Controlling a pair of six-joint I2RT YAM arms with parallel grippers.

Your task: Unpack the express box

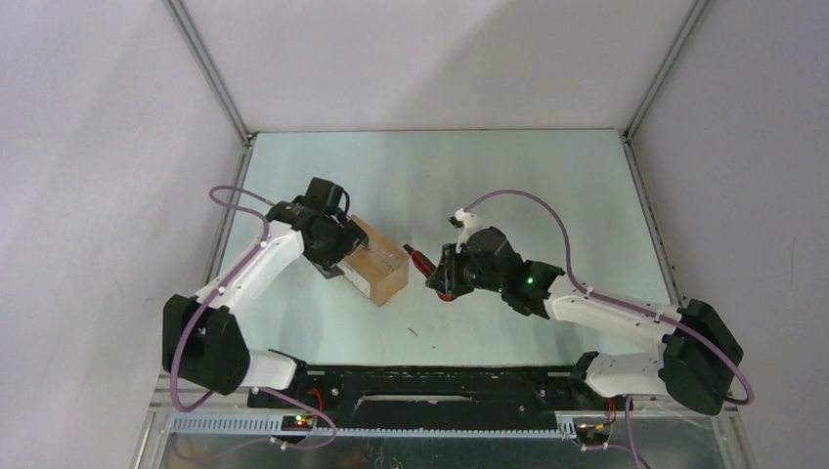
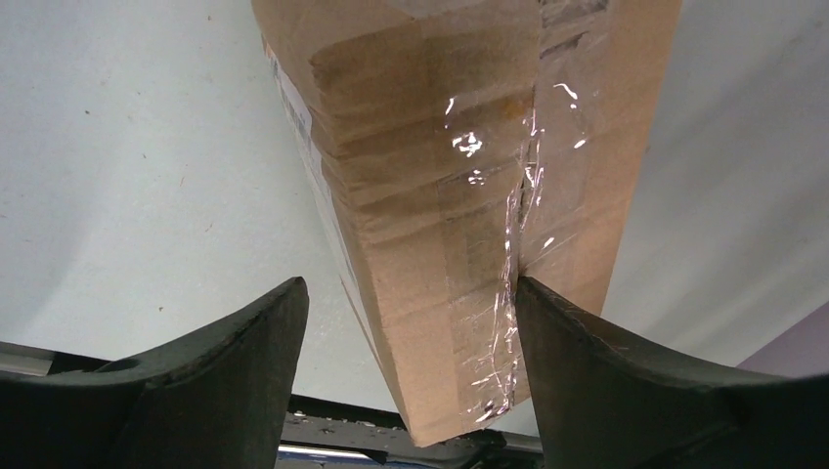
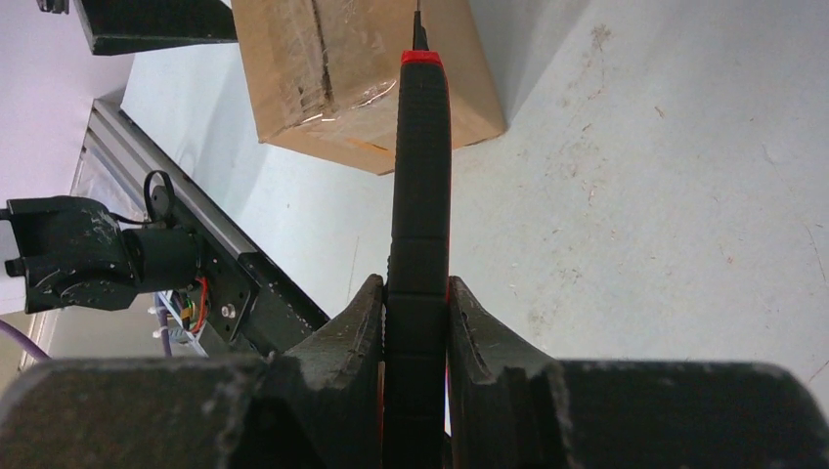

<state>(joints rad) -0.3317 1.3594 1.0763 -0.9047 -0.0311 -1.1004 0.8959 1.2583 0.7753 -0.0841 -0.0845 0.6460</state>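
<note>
The express box (image 1: 376, 264) lies on the surface (image 1: 508, 186), taped seam up. Its long axis runs from my left gripper (image 1: 330, 244) at its far end down to its near end. The left fingers (image 2: 244, 342) stand apart astride that far end: one touches the tape, the other is clear. Beside the box, my right gripper (image 3: 415, 303) has its fingers clamped on the knife (image 3: 418, 176). The blade is aimed past the box's right side, the tip seemingly just beside it. The cut falls to the right arm.
</note>
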